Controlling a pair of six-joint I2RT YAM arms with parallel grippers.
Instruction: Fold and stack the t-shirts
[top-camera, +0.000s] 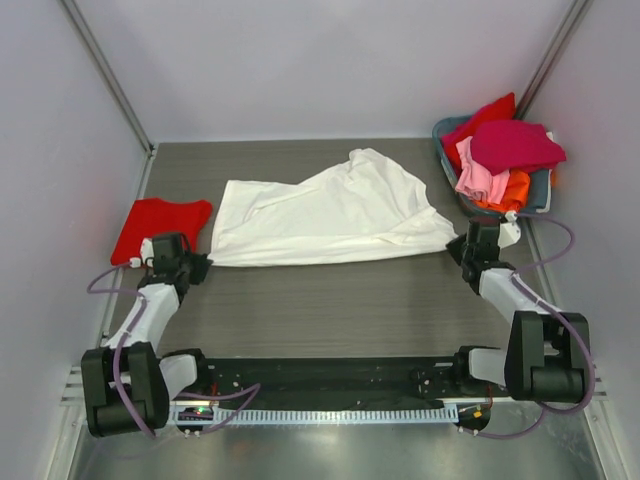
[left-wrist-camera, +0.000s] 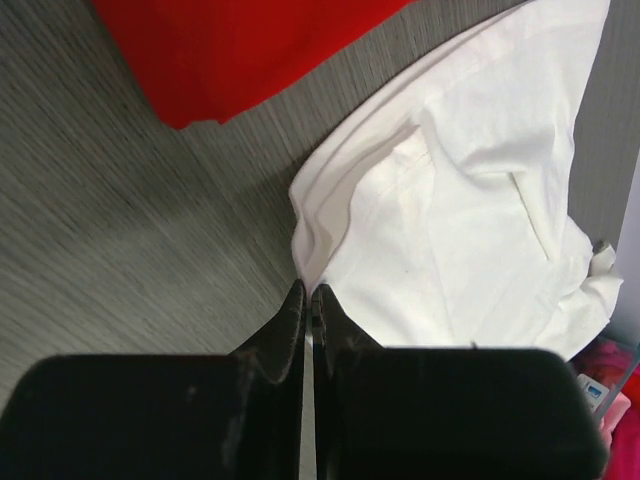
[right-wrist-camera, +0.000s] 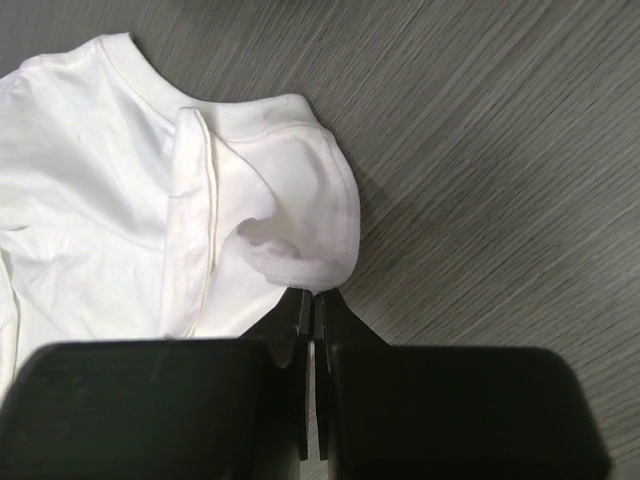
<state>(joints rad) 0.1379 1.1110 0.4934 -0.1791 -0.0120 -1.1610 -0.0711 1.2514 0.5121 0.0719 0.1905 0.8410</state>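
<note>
Cloth is covering the middle of the table (top-camera: 330, 300): a large white t-shirt (top-camera: 320, 215) is lying spread across it from left to right. It is lying flat along its near edge and rumpling up into a raised fold toward the far right. The left hand (left-wrist-camera: 306, 290) is resting low at the shirt's near left corner with its two fingers pressed together. A thin sliver of white hem is showing between them, so it is pinching that corner. The right hand (right-wrist-camera: 312, 294) is sitting at the shirt's near right tip, fingers likewise closed. It is gripping a shoulder of the shirt that is curling open just above the fingertips. In the right wrist view the ribbed neckband is showing farther along the cloth. Both arms are reaching forward from their bases, one at each end of the shirt.

A red t-shirt (top-camera: 158, 225) is lying in a compact shape on the table just left of the white one, with a strip of bare table showing between them. At the far right corner a grey-blue basket (top-camera: 441, 140) is holding a heap of more shirts. A magenta t-shirt (top-camera: 515, 145) is lying on top and a pink t-shirt (top-camera: 475, 172) is hanging toward the near rim. An orange t-shirt (top-camera: 512, 190) is peeking out beneath, and a second red t-shirt (top-camera: 485, 115) is sticking up at the back.
</note>
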